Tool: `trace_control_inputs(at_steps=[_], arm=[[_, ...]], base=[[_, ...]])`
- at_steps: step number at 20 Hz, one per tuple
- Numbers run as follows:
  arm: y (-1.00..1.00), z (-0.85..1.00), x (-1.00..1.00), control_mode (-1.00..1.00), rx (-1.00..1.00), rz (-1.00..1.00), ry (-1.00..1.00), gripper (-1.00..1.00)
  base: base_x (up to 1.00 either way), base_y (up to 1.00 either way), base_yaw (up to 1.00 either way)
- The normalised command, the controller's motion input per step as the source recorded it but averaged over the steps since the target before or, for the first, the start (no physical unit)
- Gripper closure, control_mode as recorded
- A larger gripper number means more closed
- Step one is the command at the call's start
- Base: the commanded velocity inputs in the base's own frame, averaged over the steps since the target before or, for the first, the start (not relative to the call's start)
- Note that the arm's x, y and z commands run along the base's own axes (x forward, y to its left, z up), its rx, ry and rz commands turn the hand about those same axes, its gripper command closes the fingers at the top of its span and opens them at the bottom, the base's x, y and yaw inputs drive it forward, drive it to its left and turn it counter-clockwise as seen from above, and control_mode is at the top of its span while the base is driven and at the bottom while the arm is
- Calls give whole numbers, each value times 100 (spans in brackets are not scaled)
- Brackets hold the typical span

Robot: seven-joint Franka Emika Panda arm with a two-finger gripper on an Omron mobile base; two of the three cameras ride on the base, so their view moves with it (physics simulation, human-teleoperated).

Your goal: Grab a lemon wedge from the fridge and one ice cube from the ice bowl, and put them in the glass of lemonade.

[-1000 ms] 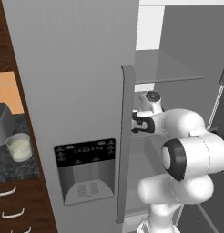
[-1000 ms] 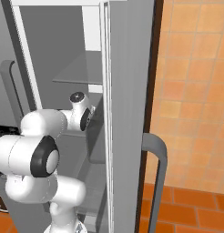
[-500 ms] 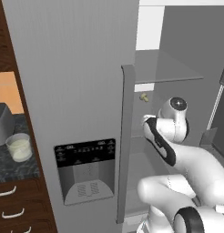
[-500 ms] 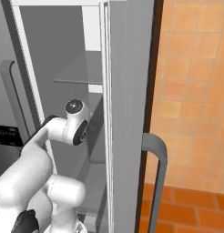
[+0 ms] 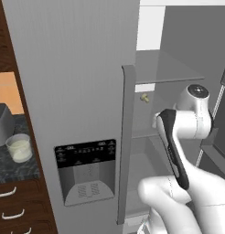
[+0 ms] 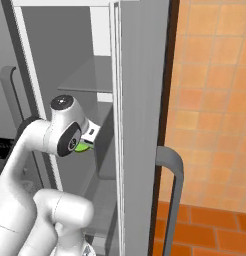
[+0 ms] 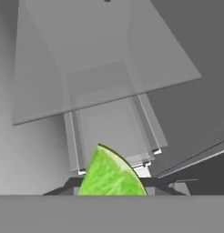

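The fridge (image 5: 64, 68) stands with its right door (image 6: 140, 100) swung open and my arm reaching inside. My gripper (image 7: 112, 189) is shut on the lemon wedge (image 7: 109, 175), which looks bright green and pokes up between the dark fingertips, under a glass shelf (image 7: 104, 63). From the right, the gripper (image 6: 87, 142) holds the green wedge (image 6: 83, 147) at the doorway. A tiny yellowish-olive lump (image 5: 144, 97) sits below the shelf; I cannot tell whether it is the same wedge. The glass of lemonade (image 5: 19, 147) stands on the counter to the left. The ice bowl and ice cube are out of view.
A silver toaster (image 5: 2, 123) stands behind the glass on the dark counter (image 5: 16, 167), with wooden drawers (image 5: 13, 205) below. The closed fridge door carries the dispenser panel (image 5: 84, 169) and a bar handle (image 5: 128, 137). An orange tiled wall (image 6: 215, 100) lies right of the open door's handle (image 6: 172, 190).
The arm has folded and swung: its wrist joint has risen and moved right in the left base view, and its big elbow has dropped low. The grip stays shut.
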Motion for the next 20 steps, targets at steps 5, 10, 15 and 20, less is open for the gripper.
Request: trace_control_inputs(at_steps=[5, 10, 15, 20], arm=[[48, 15, -78, -100, 0, 0, 0, 100], [7, 0, -20, -100, 0, 1, 0, 100], [15, 0, -24, -100, 0, 0, -1, 100], [0, 0, 0, 100, 0, 0, 0, 100]], base=[[0, 0, 0], [0, 0, 0], [0, 0, 0], [-25, 95, -2]])
